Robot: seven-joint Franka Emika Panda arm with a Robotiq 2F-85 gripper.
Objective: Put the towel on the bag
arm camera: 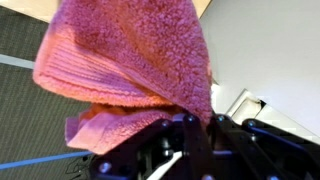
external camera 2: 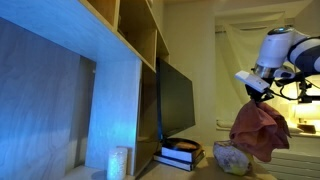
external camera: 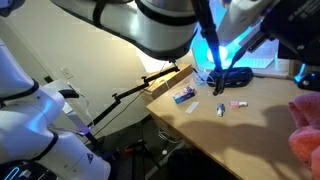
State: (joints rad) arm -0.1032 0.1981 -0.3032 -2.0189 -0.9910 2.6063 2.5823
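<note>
Exterior view, left: black flat screen [external camera 2: 176,100]. To its right, a salmon-red rumpled terry towel [external camera 2: 258,130] hangs in the air beneath the arm. Wrist view: jaws pinched on the towel's edge, holding it.

White rounded arm [external camera 2: 283,47], black jaws.

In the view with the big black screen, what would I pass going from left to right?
Small white cylinder → black screen → pale bag → red towel, hanging from the gripper.
</note>
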